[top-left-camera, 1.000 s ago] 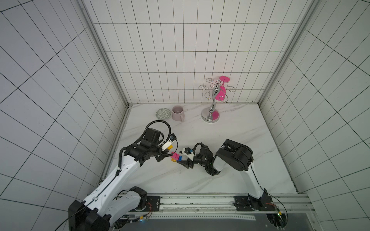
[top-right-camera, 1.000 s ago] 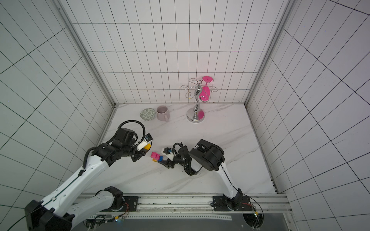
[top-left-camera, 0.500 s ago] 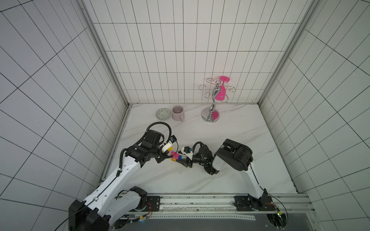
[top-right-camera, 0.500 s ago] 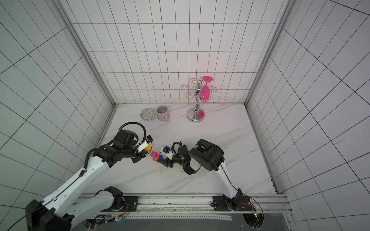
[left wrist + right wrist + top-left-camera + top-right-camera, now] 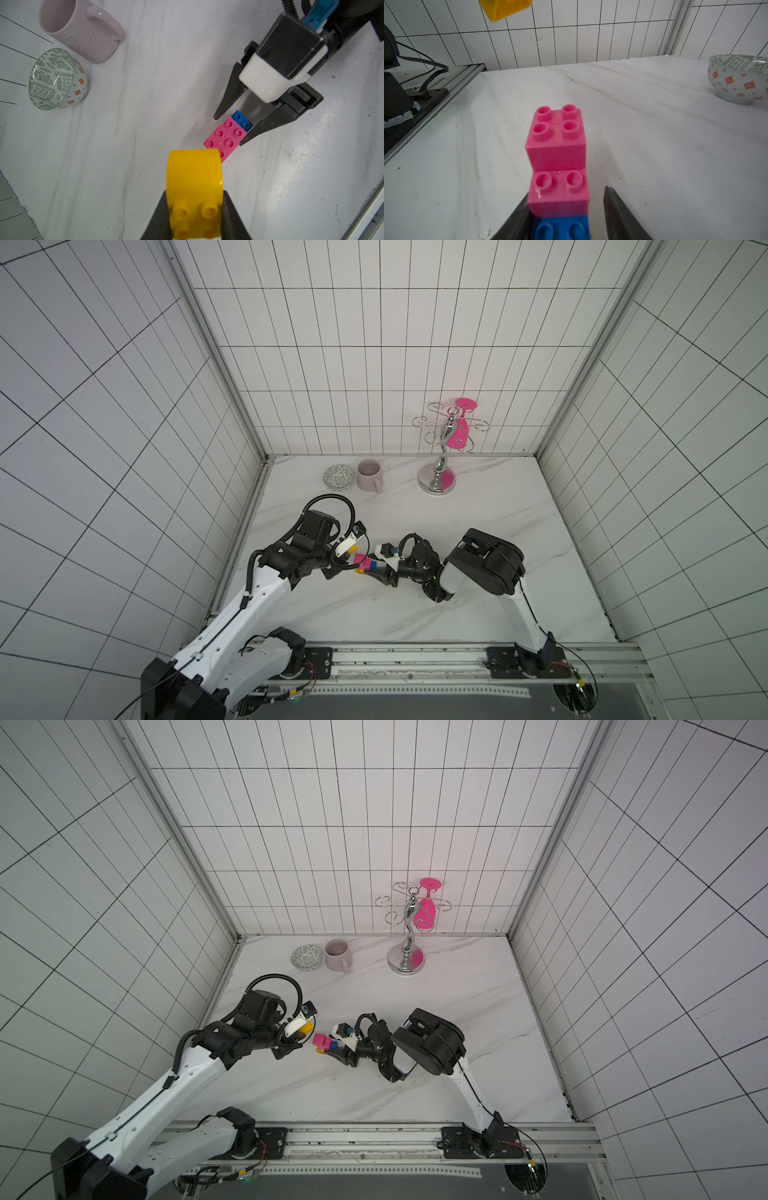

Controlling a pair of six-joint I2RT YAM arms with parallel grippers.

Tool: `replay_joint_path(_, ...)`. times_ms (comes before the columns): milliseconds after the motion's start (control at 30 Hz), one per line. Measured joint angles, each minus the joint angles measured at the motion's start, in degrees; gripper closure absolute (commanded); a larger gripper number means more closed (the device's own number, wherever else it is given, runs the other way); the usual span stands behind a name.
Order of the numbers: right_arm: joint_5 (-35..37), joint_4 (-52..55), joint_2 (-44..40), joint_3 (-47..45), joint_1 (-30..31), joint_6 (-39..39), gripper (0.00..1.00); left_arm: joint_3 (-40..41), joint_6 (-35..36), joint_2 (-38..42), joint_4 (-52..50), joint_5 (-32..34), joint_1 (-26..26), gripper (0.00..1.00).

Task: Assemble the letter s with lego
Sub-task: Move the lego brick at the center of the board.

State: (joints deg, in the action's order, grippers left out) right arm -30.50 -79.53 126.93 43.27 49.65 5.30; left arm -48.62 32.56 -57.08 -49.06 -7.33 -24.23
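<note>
On the bench (image 5: 478, 539), between the two arms, stands the part-built S: pink brick (image 5: 556, 143) stepped on a 2nd pink (image 5: 558, 197), blue (image 5: 560, 228) below that, w/ a sliver of yellow base (image 5: 319, 1051) at the foot in a top view. R gripper (image 5: 566, 192) straddles the lower pink/blue, jaws part open. One finger lies against the stack's side and the other shows a clear gap, so no clamp yet. L gripper (image 5: 195, 193) is closed tight on the rounded yellow brick (image 5: 194, 172), up in the air just short of the top pink, studs toward the wrist cam. Step in hand, I'd say: capping the S w/ the last piece while R steadies the stack. Next calls for R to pinch firm, then L to bring the yellow's underside over the 4 free studs, square it up & press straight down. A skewed push prob tips the stack.
</note>
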Motion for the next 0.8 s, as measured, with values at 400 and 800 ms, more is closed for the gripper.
replay_joint_path(400,-0.1,-0.4,-0.5,-1.1,0.0,1.6,0.65,0.2,1.3,0.0,-0.1,0.2,-1.0,0.85)
replay_joint_path(800,-6.2,-1.0,-9.3,-15.2,-3.2,5.5,0.68,-1.4,7.7,-7.4,-4.4,-3.9,-7.7,0.87)
